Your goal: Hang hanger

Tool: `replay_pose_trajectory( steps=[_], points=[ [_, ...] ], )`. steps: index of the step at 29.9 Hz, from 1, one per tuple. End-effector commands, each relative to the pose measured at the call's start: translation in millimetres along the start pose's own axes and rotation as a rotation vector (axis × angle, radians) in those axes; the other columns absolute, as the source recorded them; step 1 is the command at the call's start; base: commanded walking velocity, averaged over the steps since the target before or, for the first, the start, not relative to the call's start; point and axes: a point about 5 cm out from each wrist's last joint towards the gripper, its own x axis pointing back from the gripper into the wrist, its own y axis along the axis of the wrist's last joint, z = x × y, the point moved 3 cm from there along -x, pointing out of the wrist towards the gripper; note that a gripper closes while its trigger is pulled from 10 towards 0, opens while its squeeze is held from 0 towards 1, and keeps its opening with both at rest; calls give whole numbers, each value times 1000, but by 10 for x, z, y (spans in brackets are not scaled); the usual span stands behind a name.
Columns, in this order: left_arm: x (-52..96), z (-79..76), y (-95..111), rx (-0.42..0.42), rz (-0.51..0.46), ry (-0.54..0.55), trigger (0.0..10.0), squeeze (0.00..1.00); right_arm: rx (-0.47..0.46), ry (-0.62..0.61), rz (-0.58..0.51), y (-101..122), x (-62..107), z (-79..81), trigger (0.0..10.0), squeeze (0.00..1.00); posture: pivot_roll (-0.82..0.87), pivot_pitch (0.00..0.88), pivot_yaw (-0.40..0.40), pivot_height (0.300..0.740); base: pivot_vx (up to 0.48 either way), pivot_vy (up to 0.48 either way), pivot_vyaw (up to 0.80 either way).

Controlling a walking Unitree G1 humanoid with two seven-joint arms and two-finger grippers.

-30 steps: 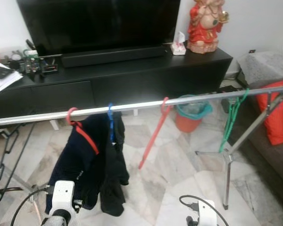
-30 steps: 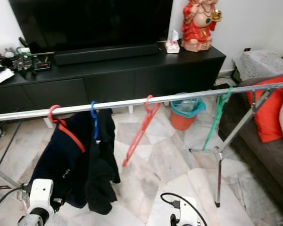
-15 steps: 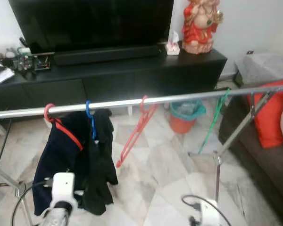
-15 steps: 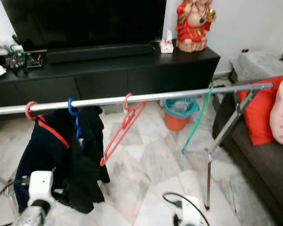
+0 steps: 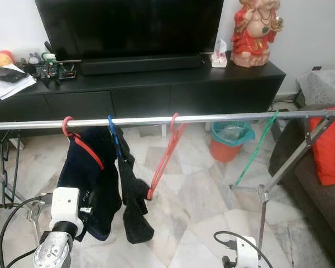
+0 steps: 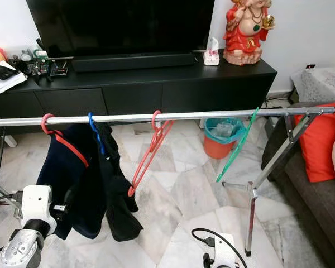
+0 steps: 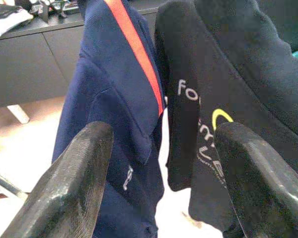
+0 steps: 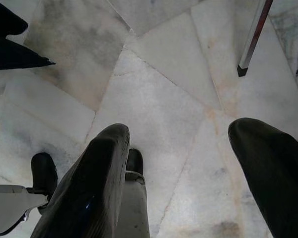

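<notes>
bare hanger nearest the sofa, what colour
Green plastic hanger, clearest in the right eye view.

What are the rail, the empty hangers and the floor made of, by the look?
Rail: metal, likely steel, going by its bright silver shine. Red hanger and green hanger: probably plastic, thin, in flat solid colours. Floor: polished stone, looks like marble, pale veined slabs with a soft gloss.

This is a home living room. A large black flat-screen television (image 5: pixel 128 25) stands on a long low black cabinet (image 5: pixel 156 89), with a red seated figurine (image 5: pixel 258 30) at the cabinet's right end. In front of the cabinet, a silver metal clothes rail (image 5: pixel 156 119) stands on a pale marble-tiled floor (image 5: pixel 195 195).
</notes>
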Motion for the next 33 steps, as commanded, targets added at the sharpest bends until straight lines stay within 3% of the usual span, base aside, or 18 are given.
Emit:
replay_pose_trajectory(
  steps=[1, 6, 10, 13, 16, 19, 22, 25, 27, 30, 33],
  points=[
    [-48, -84, 154, 38, -53, -21, 10000, 0, 0, -1, 4, 3, -2, -10, 10000, 0, 56, 0, -28, 740, 0, 0, 0],
    [-107, -465, 372, 118, -91, -230, 10000, 0, 3, -4, 4, 6, -2, -19, 10000, 0, 59, 0, -29, 740, 0, 0, 0],
    [-162, -592, 393, 123, -49, -327, 10000, 0, 0, -1, 2, 1, -1, 6, 10000, 0, 55, 0, 7, 740, 0, 0, 0],
    [-236, -578, 400, 110, -29, -323, 10000, 0, -19, -1, 2, -13, 2, 35, 10000, 0, 53, 0, 28, 740, 0, 0, 0],
    [-390, -557, 499, 145, -23, -292, 10000, 0, -36, 4, 3, -31, 6, 80, 10000, 0, 56, 0, 48, 740, 0, 0, 0],
    [-448, -556, 539, 163, -26, -284, 10000, 0, -42, 4, 4, -35, 7, 91, 10000, 0, 59, 0, 56, 740, 0, 0, 0],
    [-671, -610, 693, 225, -19, -288, 10000, 0, -61, 6, 5, -50, 11, 142, 10000, 0, 41, 0, 89, 740, 0, 0, 0],
    [-936, -633, 784, 216, 31, -237, 10000, 0, -79, 6, 3, -55, 13, 174, 10000, 0, 36, 0, 104, 740, 0, 0, 0],
    [-997, -629, 795, 241, 49, -222, 10000, 0, -81, 6, 3, -56, 14, 179, 10000, 0, 35, 0, 105, 740, 0, 0, 0],
    [-1169, -587, 784, 206, 106, -130, 10000, 0, -84, 6, 4, -59, 14, 182, 10000, 0, 39, 0, 102, 740, 0, 0, 0],
    [-1230, -564, 770, 214, 139, -90, 10000, 0, -84, 6, 5, -63, 15, 185, 10000, 0, 36, 0, 105, 740, 0, 0, 0]
  ],
)
